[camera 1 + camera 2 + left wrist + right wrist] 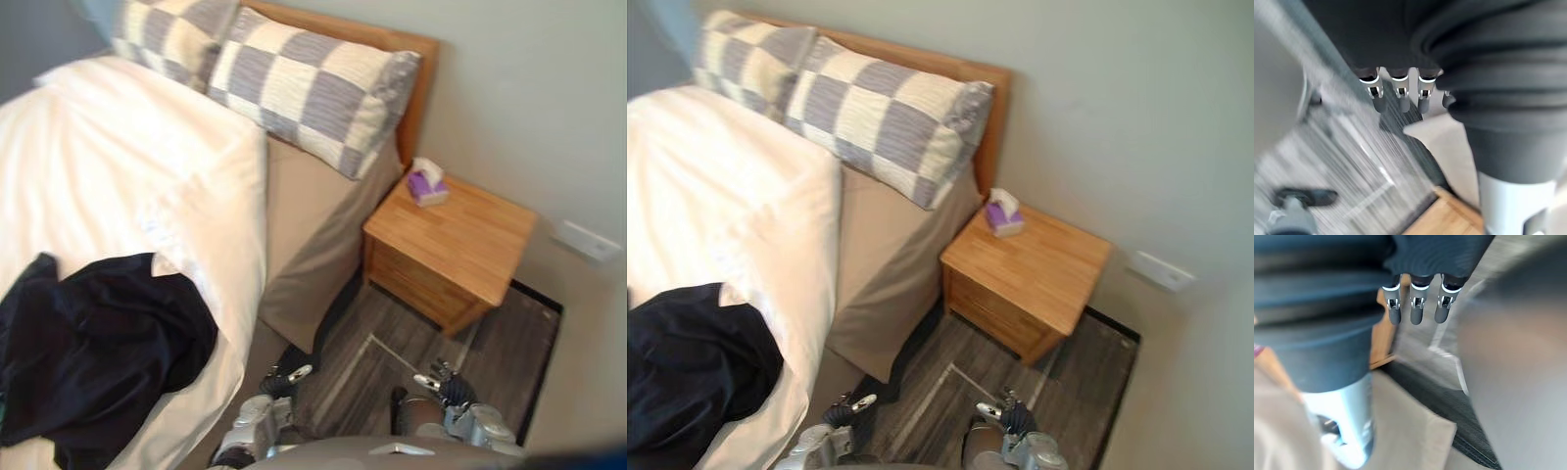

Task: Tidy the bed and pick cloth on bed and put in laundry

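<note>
On the bed (294, 294), toward its foot end, a crumpled dark cloth (98, 357) lies on top of the white duvet (127, 176), well apart from both hands. The duvet covers most of the bed and stops short of the corner nearest the nightstand, where a strip of tan sheet (304, 201) shows and hangs down the bed's side. At the head of the bed two pillows in grey and cream checks lean against the wooden headboard (416, 69): the nearer pillow (309, 88) overlaps the tan sheet, and the farther pillow (171, 34) sits just beside it.

Beside the head of the bed, against the wall, stands a wooden nightstand (460, 240). A purple tissue box (428, 186) with a white tissue sticking up sits on the corner of it closest to the headboard. A white wall plate (586, 240) is fixed to the wall on the nightstand's side away from the bed. Grey wood-look floor (387, 352) runs between the bed's side and the nightstand.

Both hands hang low over that floor, beside the bed and clear of it. The left hand (284, 377) is the closer one to the bed's side; its fingers (1379, 100) point straight out, relaxed, with nothing in them. The right hand (446, 384) hangs below the nightstand's front, its fingers (1417, 313) likewise straight and empty.
</note>
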`<state>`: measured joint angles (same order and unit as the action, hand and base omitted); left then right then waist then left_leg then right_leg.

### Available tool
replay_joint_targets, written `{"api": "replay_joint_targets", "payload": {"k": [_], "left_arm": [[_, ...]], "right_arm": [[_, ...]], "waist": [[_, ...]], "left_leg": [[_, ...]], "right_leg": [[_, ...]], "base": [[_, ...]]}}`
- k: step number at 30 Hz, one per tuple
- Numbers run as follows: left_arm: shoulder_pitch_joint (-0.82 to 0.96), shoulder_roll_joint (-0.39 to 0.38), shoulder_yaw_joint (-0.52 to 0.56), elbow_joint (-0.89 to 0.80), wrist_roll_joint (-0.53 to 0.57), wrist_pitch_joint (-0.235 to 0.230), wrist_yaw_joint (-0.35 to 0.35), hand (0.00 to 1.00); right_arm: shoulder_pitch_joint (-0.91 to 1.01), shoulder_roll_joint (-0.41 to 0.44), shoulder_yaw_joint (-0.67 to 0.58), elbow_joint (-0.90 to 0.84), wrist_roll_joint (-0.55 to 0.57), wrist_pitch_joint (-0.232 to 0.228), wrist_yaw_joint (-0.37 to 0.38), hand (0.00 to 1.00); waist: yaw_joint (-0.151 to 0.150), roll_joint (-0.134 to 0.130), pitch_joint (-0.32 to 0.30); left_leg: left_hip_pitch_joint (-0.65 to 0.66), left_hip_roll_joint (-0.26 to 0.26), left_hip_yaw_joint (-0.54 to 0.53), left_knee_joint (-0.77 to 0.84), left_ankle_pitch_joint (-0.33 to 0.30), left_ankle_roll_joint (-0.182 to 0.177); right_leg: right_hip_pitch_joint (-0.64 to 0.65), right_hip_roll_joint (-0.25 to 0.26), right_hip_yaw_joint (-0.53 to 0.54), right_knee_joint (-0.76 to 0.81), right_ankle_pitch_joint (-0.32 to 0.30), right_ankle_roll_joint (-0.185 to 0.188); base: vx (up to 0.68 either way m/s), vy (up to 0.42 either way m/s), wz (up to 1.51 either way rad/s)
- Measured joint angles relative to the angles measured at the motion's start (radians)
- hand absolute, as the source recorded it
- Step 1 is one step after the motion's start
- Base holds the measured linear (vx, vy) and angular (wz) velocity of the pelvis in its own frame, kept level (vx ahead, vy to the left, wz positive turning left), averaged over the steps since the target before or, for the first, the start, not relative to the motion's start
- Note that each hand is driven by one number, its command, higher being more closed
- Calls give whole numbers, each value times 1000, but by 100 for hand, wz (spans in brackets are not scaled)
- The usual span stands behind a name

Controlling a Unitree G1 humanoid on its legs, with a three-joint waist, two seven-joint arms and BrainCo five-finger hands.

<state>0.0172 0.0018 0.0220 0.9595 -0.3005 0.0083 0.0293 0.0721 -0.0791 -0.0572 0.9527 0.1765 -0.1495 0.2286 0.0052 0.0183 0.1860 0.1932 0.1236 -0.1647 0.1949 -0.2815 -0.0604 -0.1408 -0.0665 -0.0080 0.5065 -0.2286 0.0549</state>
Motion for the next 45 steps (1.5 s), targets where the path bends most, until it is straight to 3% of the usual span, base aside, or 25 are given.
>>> {"api": "replay_joint_targets", "payload": {"k": [2, 4, 6, 7, 8, 10, 12, 13, 14, 16, 17, 18, 19, 20, 23, 30, 34, 39, 43, 45], "left_arm": [[-1, 0, 30, -5, 0, -14, 5, 0], [6, 4, 30, -5, -3, -19, 19, 0], [8, -2, 27, -21, -10, -20, 21, 0], [12, -11, 28, -40, -26, -26, 21, 0], [14, -15, 26, -57, -29, -38, 21, 0], [20, -14, 16, -83, -31, -57, 20, 0], [37, -11, -10, -84, -32, -63, 19, 0], [41, -8, -23, -84, -32, -64, 15, 0], [46, 0, -37, -90, -31, -67, 13, 0], [62, 28, -64, -102, -30, -69, 12, 0], [64, 32, -64, -107, -30, -69, 13, 0], [74, 43, -60, -102, -30, -70, 14, 0], [83, 61, -60, -97, -29, -70, 13, 0], [85, 73, -64, -72, -29, -67, 13, 0], [81, 67, -101, -69, -23, -58, 12, 0], [68, 86, -150, -63, -1, -33, -8, 0], [35, 108, -170, 1, -2, -11, 6, 0], [7, 123, -166, 41, -10, 9, 25, 0], [16, 130, -128, 43, -33, 42, 43, 0], [12, 131, -121, 31, -30, 84, 42, 0]], "right_arm": [[-15, 17, 44, -3, -2, 0, 9, 0], [-39, 35, 57, -3, -3, 3, 16, 0], [-47, 43, 56, -7, -3, 6, 23, 0], [-39, 41, 55, -20, -2, 20, 22, 0], [-33, 42, 56, -29, -2, 35, 13, 0], [-21, 44, 53, -18, -2, 47, 1, 0], [-18, 39, 37, -12, -3, 52, -5, 0], [-24, 37, 22, -10, -3, 54, -8, 0], [-30, 30, 11, 11, -3, 55, -10, 0], [-37, 33, 6, 35, -3, 60, -9, 0], [-42, 27, -4, 29, -3, 61, -8, 0], [-45, 26, -3, 25, -2, 60, -8, 0], [-47, 30, -2, 25, -1, 58, -7, 0], [-47, 32, -11, 30, 2, 58, -8, 0], [-42, 13, -19, 55, 20, 69, -22, 0], [-29, 21, -59, 61, 96, 77, -70, 0], [-20, 37, -110, 65, 161, 65, -100, 0], [37, 67, -192, 64, 326, 21, -217, 0], [57, 56, -279, -34, 327, -27, -336, 0], [82, 27, -300, -179, 291, -51, -418, 0]], "waist": [[10, -27, -5], [3, -20, -13], [0, -20, -13], [-16, -15, -9], [-14, -14, -8], [-2, -18, -6], [-3, -12, -16], [-13, -3, -32], [-16, -17, -34], [-12, -28, -32], [-16, 3, -22], [-19, 17, -22], [-17, -9, -27], [-21, -15, -27], [-43, 4, -28], [-56, -11, -17], [-70, -28, -7], [-72, -45, -3], [-72, -47, -5], [-77, -55, -7]], "left_leg": [[-38, 4, -7, 2, 5, -8], [-87, 23, -1, -8, 36, -35], [-145, 35, 75, 25, 69, -37], [-225, 55, 151, 140, 66, -40], [-289, 87, 240, 264, 55, -46], [-318, 113, 392, 354, 53, -48], [-312, 106, 543, 307, 61, -24], [-308, 86, 558, 257, 73, -8], [-276, 47, 570, 161, 98, 15], [-242, 5, 561, 43, 156, 28], [-227, 27, 540, 8, 170, 29], [-213, 38, 528, -24, 186, 16], [-192, 18, 518, -65, 210, 5], [-164, 0, 501, -133, 225, -7], [-135, -8, 488, -246, 310, -14], [-95, -1, 487, -258, 313, -15], [-92, -7, 490, -260, 313, -15], [-79, -23, 509, -292, 311, -12], [-72, -40, 543, -298, 313, -7], [-81, -59, 542, -300, 322, 8]], "right_leg": [[-12, -8, -26, 0, -78, -29], [-28, -14, -73, -11, -98, -47], [-15, -35, -147, -42, -102, -57], [26, -47, -219, -75, -98, -61], [84, -51, -292, -113, -96, -66], [179, -61, -382, -159, -95, -69], [223, -71, -425, -158, -94, -68], [222, -79, -426, -156, -89, -59], [220, -94, -424, -157, -78, -40], [208, -115, -437, -104, -59, -28], [158, -111, -421, -18, -54, -24], [175, -68, -392, -164, -77, -4], [204, -56, -379, -327, 20, -14], [227, -58, -396, -373, 43, -24], [223, -55, -430, -366, 43, -24], [230, -57, -423, -292, 42, -24], [187, -76, -360, -196, 42, -23], [181, -77, -270, -204, 30, -5], [186, -75, -211, -247, 27, -2], [186, -84, -194, -279, 6, 1]], "base": [[128, -249, 58], [99, -213, 81], [116, -182, 124], [145, -180, 168], [157, -152, 169], [176, -78, 135], [198, -17, 125], [175, 67, 121], [162, 71, 120], [152, 35, 94], [116, -36, 73], [114, -61, 50], [179, -168, 51], [195, -166, 48], [99, -94, 35], [32, -4, 7], [-9, 62, 5], [-45, 37, -2], [-107, 40, -39], [-152, 18, -9]]}}
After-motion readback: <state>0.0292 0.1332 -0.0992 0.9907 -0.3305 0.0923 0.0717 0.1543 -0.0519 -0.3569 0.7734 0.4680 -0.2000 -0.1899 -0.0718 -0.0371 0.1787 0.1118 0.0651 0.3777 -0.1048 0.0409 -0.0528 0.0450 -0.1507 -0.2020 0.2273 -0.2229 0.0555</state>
